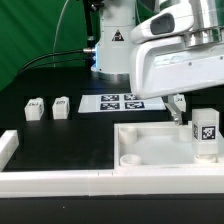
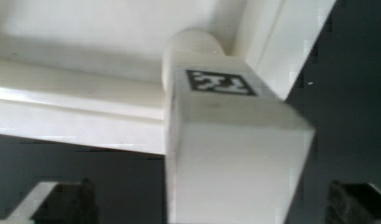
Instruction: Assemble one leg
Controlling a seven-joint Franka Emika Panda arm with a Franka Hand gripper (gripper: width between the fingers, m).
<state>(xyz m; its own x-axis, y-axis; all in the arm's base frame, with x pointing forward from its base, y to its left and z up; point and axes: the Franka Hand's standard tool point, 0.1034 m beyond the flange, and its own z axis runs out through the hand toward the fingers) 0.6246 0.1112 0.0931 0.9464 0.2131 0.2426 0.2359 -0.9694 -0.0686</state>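
A leg point(image 1: 205, 135), a small white post with a black-and-white tag, stands upright in the near corner of the large white panel point(image 1: 150, 140) at the exterior view's right. My gripper point(image 1: 183, 106) hangs beside its top, slightly toward the exterior view's left. In the wrist view the leg point(image 2: 231, 130) fills the middle, tag facing the camera, with the panel's rim point(image 2: 62, 95) behind it. My gripper point(image 2: 205, 205) is open; both fingers point(image 2: 54, 200) stand apart from the leg with dark gaps on each side.
Two more legs point(image 1: 35, 108) point(image 1: 62, 106) stand on the black table at the exterior view's left. The marker board point(image 1: 120, 102) lies behind the panel. A white barrier point(image 1: 60, 181) runs along the front edge, with a short piece point(image 1: 8, 148) at the left.
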